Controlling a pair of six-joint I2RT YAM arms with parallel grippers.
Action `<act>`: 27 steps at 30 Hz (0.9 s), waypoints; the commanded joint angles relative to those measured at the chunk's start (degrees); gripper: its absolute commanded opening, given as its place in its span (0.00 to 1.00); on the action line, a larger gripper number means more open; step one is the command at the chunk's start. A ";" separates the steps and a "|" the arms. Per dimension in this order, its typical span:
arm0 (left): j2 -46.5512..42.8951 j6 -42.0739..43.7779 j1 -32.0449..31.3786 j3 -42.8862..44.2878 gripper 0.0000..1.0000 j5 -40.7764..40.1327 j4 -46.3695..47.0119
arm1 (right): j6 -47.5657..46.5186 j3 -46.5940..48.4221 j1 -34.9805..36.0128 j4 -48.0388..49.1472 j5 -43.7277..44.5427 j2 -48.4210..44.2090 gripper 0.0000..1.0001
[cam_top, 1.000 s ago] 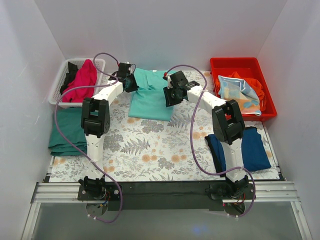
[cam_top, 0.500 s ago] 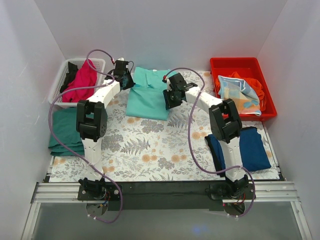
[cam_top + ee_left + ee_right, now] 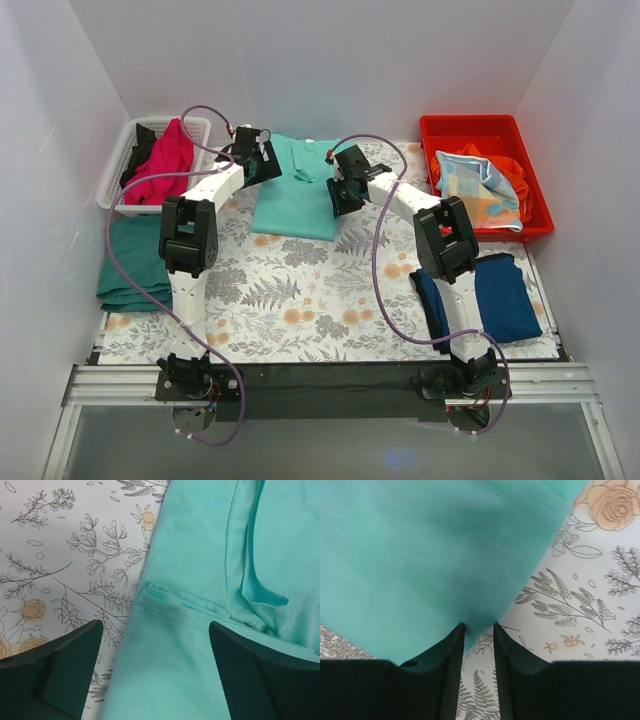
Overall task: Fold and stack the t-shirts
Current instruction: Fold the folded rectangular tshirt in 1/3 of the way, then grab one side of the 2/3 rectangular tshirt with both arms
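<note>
With the right end effector (image 3: 479,630) clamped on the mint t-shirt (image 3: 298,200), the left end effector (image 3: 156,652), apart over its edge, should pinch shirt cloth only, not the table cover (image 3: 60,555).

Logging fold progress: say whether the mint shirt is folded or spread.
Partly folded: mint shirt, sleeve laid over body, corner pinched by right hand.

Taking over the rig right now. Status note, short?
Left gripper: open, over the mint shirt's sleeve hem.
Right gripper: looks shut on that shirt's other edge.
Mint shirt: part-folded, back centre of the table.
Done: green shirt folded at left, navy shirt folded at right.
Left: finish the mint fold; magenta shirt and black shirt are in the white basket; stack.
</note>
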 commanded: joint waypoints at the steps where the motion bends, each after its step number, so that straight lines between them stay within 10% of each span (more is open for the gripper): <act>1: -7.46 0.71 0.25 -1.58 0.87 -0.22 0.91 | 1.33 1.80 -0.02 -0.51 4.64 -3.08 0.35; 19: -26.73 -4.39 7.45 -38.83 0.89 25.00 9.16 | 3.88 -13.92 1.30 3.97 -14.16 -11.61 0.55; 27: -23.65 -2.81 11.24 -39.11 0.89 29.58 14.97 | 4.49 -14.11 2.00 6.52 -15.85 -9.94 0.55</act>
